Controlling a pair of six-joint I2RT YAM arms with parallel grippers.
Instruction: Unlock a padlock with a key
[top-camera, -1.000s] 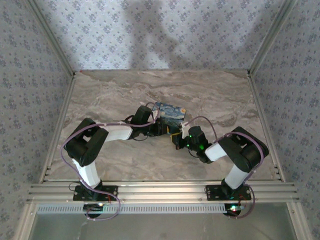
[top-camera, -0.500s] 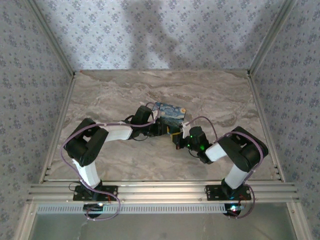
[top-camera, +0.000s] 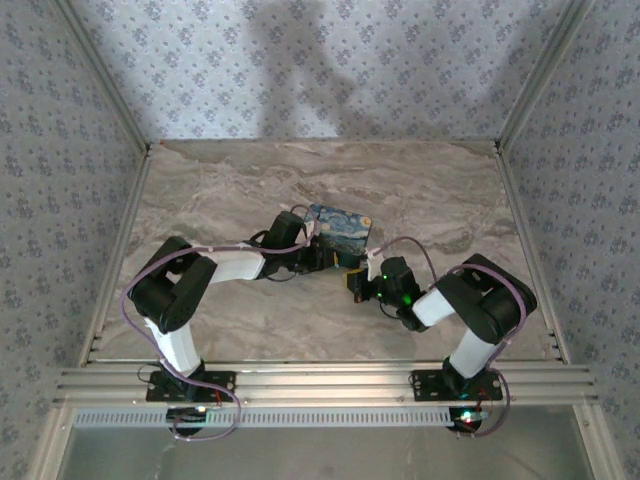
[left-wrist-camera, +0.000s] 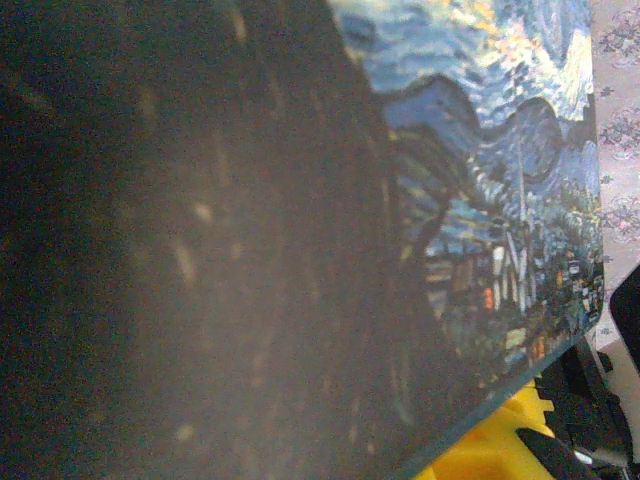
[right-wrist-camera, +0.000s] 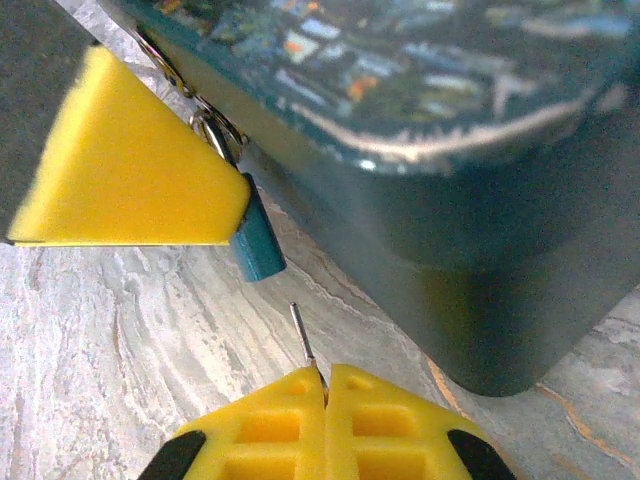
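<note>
The padlock (right-wrist-camera: 258, 248) is tiny; its end looks teal here, and silver rings lead up to the front of the blue night-sky box (right-wrist-camera: 450, 150). It pokes out from under a yellow finger (right-wrist-camera: 130, 160) of my left gripper (top-camera: 328, 256), which sits at the box's near edge. My right gripper (right-wrist-camera: 325, 385) is shut on a thin metal key (right-wrist-camera: 301, 330). The key's tip points at the padlock, a short gap away. In the top view the right gripper (top-camera: 352, 283) lies just in front of the box (top-camera: 340, 225).
The left wrist view is pressed close against the painted box (left-wrist-camera: 480, 150), dark and blurred on the left, with a yellow finger (left-wrist-camera: 500, 445) at the bottom right. Marble table (top-camera: 250, 190) stretches around the box, framed by aluminium rails (top-camera: 320, 380) and patterned walls.
My right gripper has drawn back slightly toward the near edge with the key. The left arm and the box have stayed put.
</note>
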